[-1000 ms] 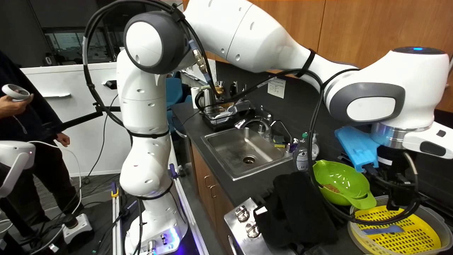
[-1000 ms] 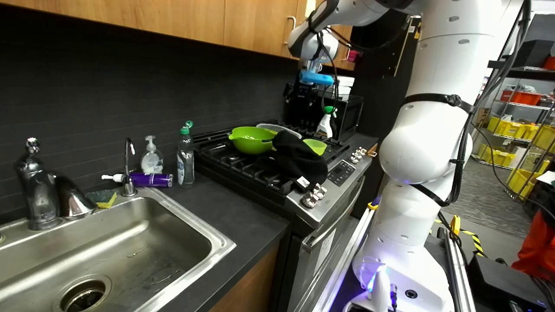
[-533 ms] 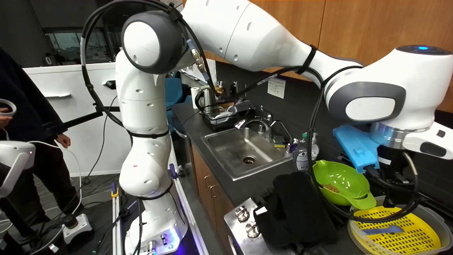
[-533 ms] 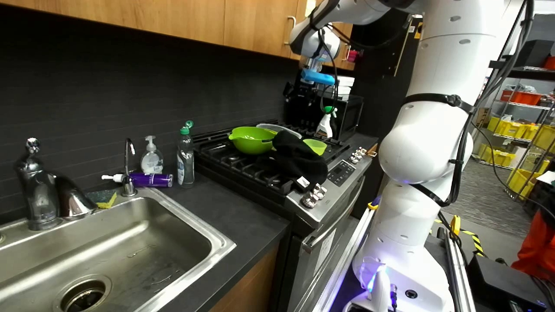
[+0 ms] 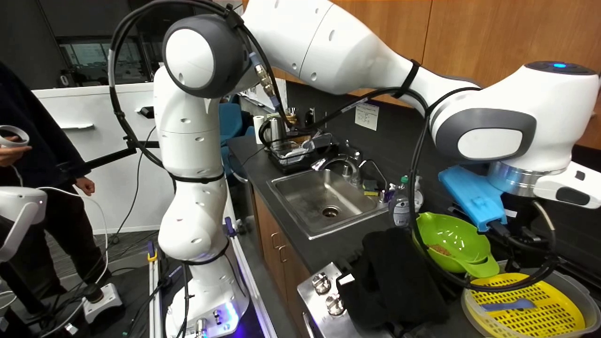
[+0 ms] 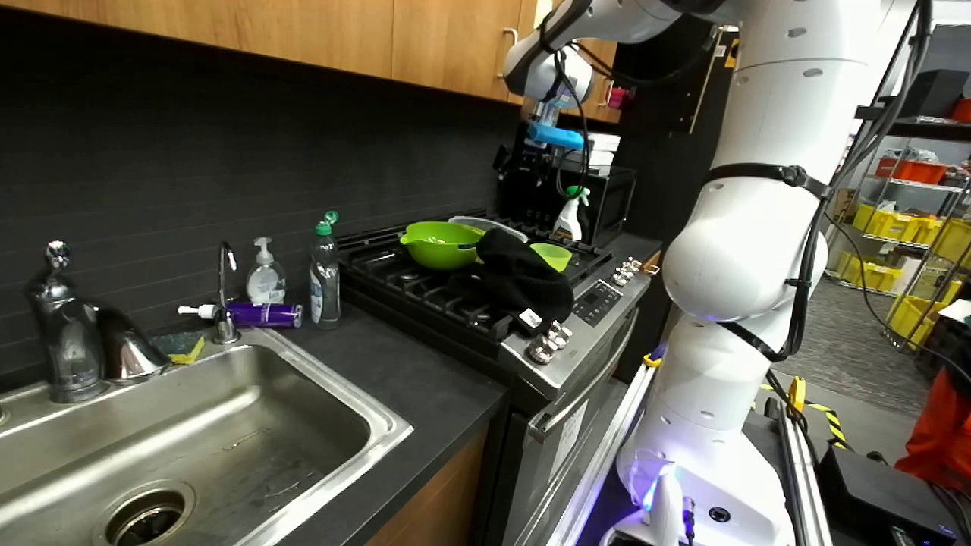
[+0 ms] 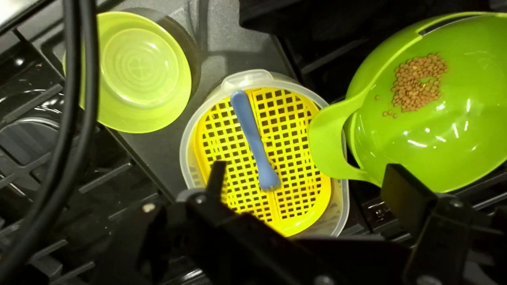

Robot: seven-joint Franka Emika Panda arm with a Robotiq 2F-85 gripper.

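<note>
Yellow perforated tray (image 7: pixel 296 227), set in a clear tub (image 7: pixel 247 79), wrist view: blue utensil (image 7: pixel 255 140) lies loose on the tray, below the claw (image 7: pixel 309 174), which stands wide apart with nothing in its grip. Brown pellets (image 7: pixel 420 79) sit in the green bowl (image 7: pixel 467 158) just beside; light-green dish (image 7: pixel 140 73) on the opposite side. In an exterior view, arm (image 5: pixel 328 51) extends beyond black cloth (image 5: pixel 394 281), out above the tub; claw dark, hard to read there. In an exterior view, claw hangs above the stove (image 6: pixel 578 322), no contact visible. Progress, judged from this: no grasp made, utensil and pellets lie unheld, all handling left to do.
</note>
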